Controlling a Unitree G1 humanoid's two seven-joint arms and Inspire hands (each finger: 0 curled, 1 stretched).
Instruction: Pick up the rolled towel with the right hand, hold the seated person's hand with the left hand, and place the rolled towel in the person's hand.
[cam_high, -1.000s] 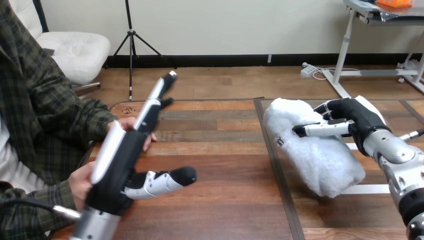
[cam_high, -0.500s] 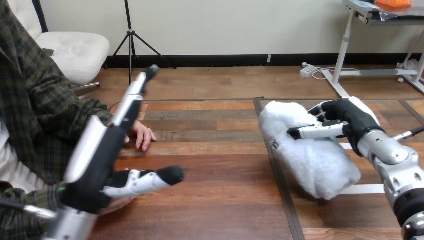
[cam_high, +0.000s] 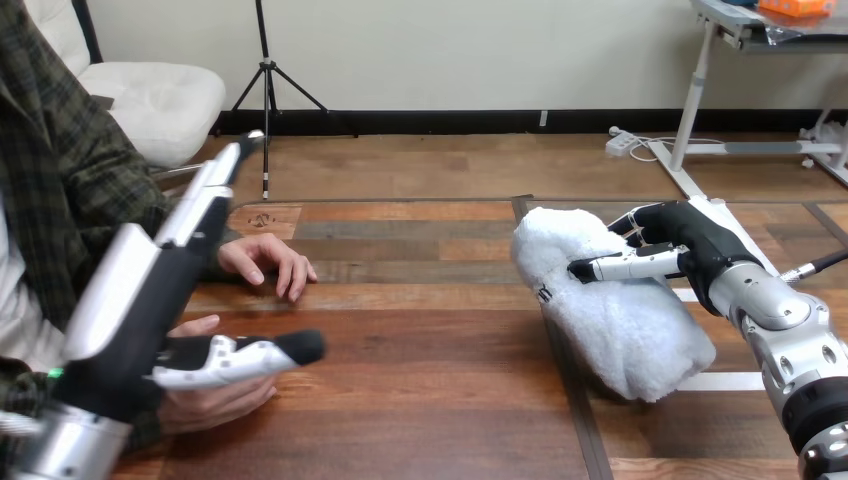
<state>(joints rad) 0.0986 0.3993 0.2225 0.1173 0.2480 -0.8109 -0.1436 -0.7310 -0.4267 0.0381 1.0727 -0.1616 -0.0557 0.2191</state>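
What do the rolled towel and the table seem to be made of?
Rolled towel: probably soft white terry or fleece cloth; its surface looks fluffy and dents where the right robot hand grips it. Table: wood or wood-look laminate, brown planks with visible grain; I cannot tell which.

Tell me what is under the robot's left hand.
The person's nearer hand lies under the left hand, just below its thumb. The robot's hand covers its palm and wrist, so whether the two touch cannot be told.
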